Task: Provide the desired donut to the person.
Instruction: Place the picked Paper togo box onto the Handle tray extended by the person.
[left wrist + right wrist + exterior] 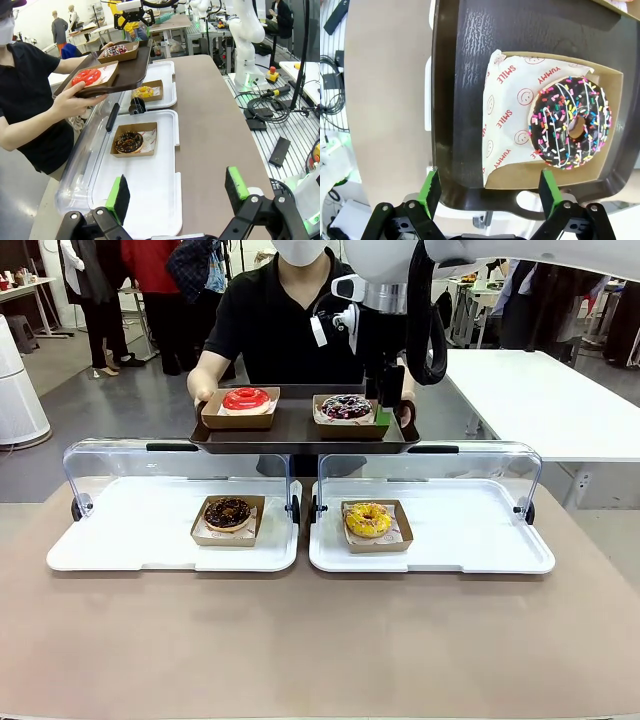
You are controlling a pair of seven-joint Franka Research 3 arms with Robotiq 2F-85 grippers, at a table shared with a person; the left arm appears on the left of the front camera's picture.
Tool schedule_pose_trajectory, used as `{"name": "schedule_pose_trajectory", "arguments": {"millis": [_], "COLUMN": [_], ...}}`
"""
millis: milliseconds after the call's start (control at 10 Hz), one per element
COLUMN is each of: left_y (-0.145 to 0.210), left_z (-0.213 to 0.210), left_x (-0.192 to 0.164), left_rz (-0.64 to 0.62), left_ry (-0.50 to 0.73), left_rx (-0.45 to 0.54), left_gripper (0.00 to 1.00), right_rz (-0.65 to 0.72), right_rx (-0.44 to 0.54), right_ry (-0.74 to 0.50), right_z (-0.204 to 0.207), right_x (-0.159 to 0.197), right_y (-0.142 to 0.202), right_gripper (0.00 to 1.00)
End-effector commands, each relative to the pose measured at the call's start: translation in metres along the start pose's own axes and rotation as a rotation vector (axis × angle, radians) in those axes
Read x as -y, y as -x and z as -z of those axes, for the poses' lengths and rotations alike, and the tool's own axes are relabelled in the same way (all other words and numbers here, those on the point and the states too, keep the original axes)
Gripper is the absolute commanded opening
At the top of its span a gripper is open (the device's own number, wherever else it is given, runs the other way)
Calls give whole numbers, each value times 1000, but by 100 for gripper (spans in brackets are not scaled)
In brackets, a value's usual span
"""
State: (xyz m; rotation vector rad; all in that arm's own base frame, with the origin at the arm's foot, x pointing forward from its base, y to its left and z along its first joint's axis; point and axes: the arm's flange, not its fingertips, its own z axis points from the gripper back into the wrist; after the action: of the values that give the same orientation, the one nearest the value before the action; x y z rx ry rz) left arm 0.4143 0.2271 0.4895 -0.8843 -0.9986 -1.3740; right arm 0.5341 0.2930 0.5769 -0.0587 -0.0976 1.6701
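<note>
My left gripper stands with its jaws wide apart and holds nothing; it hangs beyond the left end of a white display tray on the brown surface. On that tray, a chocolate donut sits in a cardboard boat. The second white tray lies just beside the first and carries a yellow donut in its own boat. Both trays have clear hinged lids raised toward the far side. Beyond the lids, the person in a black T-shirt holds a dark serving tray above the surface with a hand under each end. On the serving tray, a red glazed donut rests in a boat on my left side, and a chocolate donut with coloured sprinkles rests on printed paper in a boat on my right side. My right gripper is spread wide and empty, positioned directly above the sprinkled donut's boat, with one green pad to each side of the boat's near edge.
</note>
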Motion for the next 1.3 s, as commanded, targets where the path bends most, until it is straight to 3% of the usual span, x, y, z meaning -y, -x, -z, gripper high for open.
{"name": "schedule_pose_trajectory", "arguments": {"millis": [0, 200, 500, 800, 1000, 1200], "left_y": [-1, -1, -1, -1, -1, -1], "left_z": [-1, -1, -1, -1, -1, -1], "left_x": [2, 2, 2, 2, 2, 2], "left_rz": [0, 0, 0, 0, 0, 0], "left_ry": [7, 7, 7, 7, 7, 7], "left_rx": [-3, -3, -3, -3, -3, -3], "left_gripper": [100, 100, 100, 100, 100, 100], "right_rz": [4, 14, 64, 151, 188, 188], "right_rx": [-19, -58, -86, -23, 41, 36], "right_ry": [-43, -66, -60, -66, -65, -56], "right_z": [1, -13, -28, -17, -14, -13], "right_x": [-9, -37, -89, -117, -124, -118], "right_y": [11, 42, 127, 210, 239, 240], "right_gripper": [100, 100, 100, 100, 100, 100]}}
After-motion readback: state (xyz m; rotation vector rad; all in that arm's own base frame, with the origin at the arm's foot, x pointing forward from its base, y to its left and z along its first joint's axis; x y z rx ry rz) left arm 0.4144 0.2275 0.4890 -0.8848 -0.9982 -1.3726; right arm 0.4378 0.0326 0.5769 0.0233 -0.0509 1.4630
